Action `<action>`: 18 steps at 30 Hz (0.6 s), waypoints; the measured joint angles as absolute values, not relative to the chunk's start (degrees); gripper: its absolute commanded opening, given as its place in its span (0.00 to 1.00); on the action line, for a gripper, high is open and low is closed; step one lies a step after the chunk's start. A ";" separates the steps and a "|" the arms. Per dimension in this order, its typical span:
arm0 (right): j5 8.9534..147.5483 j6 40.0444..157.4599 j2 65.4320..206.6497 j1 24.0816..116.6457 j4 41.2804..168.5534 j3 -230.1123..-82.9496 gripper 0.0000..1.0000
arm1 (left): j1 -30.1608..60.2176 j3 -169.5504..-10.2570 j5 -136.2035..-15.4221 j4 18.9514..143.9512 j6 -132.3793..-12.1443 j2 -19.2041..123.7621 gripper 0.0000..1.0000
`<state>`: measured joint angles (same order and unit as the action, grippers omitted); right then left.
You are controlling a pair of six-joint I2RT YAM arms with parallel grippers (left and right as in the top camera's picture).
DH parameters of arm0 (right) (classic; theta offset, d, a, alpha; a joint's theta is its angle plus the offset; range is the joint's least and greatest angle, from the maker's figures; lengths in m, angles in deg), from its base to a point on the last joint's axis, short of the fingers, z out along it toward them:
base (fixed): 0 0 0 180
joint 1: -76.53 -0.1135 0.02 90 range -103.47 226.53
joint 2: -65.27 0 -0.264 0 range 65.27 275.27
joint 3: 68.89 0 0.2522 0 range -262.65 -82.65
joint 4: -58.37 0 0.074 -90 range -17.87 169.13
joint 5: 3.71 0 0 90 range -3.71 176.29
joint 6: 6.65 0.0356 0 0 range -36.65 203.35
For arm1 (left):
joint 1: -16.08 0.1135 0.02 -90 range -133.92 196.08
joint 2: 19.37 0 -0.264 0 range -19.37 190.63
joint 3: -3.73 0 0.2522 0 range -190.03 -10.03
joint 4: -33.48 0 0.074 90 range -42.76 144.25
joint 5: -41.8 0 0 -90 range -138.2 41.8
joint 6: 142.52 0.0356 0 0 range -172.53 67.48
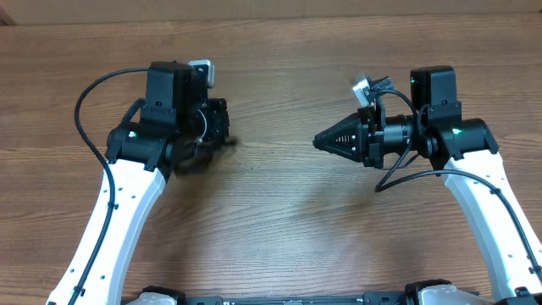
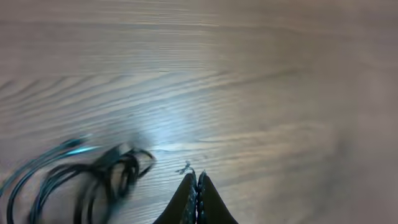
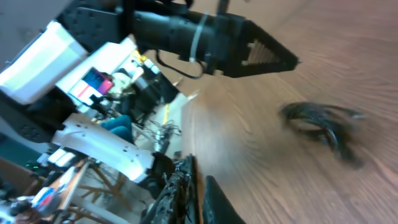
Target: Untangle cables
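Untangling had seemingly begun: the left gripper [image 2: 198, 194] and right gripper [image 1: 318, 141], fingers pressed together and empty, hung over the wooden table [image 1: 279, 237]. The looped cables [image 2: 93, 180] were in the air below the left, which likely needed to open and grasp.

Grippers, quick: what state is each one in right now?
Left gripper: closed, holding nothing.
Right gripper: closed or barely parted, holding nothing.

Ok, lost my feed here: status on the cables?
Left gripper shut, empty. Right gripper shut, empty. Thin black looped cables loose in the air below left gripper. Nothing blocking.
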<state>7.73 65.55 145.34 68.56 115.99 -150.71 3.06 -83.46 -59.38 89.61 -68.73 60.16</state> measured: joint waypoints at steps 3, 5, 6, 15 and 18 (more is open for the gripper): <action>11.62 65.33 145.34 68.58 118.09 -150.84 0.38 | 3.06 -83.46 -63.81 89.42 -64.38 60.16 0.05; 14.40 65.55 145.34 68.58 119.70 -150.90 0.61 | 3.06 -83.46 -65.39 89.42 -63.05 60.16 0.26; 16.01 65.68 145.34 68.56 120.75 -150.92 0.65 | 3.06 -83.46 -65.78 89.46 -62.72 60.16 0.40; 30.11 65.64 145.34 68.56 128.88 -150.95 1.00 | 3.06 -83.46 -55.07 96.46 -63.92 60.16 0.73; 34.15 67.32 145.34 68.56 130.09 -150.95 1.00 | 3.06 -83.46 -48.25 99.25 -66.90 60.16 0.78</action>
